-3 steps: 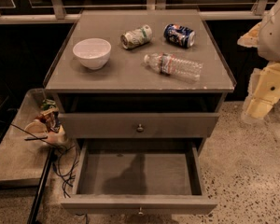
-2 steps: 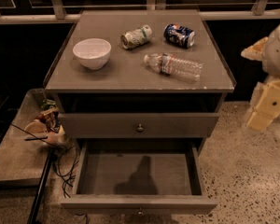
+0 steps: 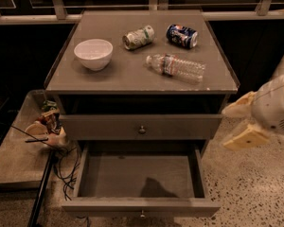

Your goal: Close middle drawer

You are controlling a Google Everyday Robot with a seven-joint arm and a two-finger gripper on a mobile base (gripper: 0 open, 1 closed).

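middle drawer (image 3: 141, 208) pulled well out of the cabinet (image 3: 132, 77) — gripper (image 3: 233, 126) hangs off to its right, level with the top drawer (image 3: 180, 126), fingers spread, holding nothing

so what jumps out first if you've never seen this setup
The middle drawer stands pulled far out, low at the front of the cabinet. On the cabinet top sit a white bowl, plus a green can, a blue can and a water bottle, all on their sides. The gripper hangs off to the right beside the cabinet, jaws apart, holding nothing.
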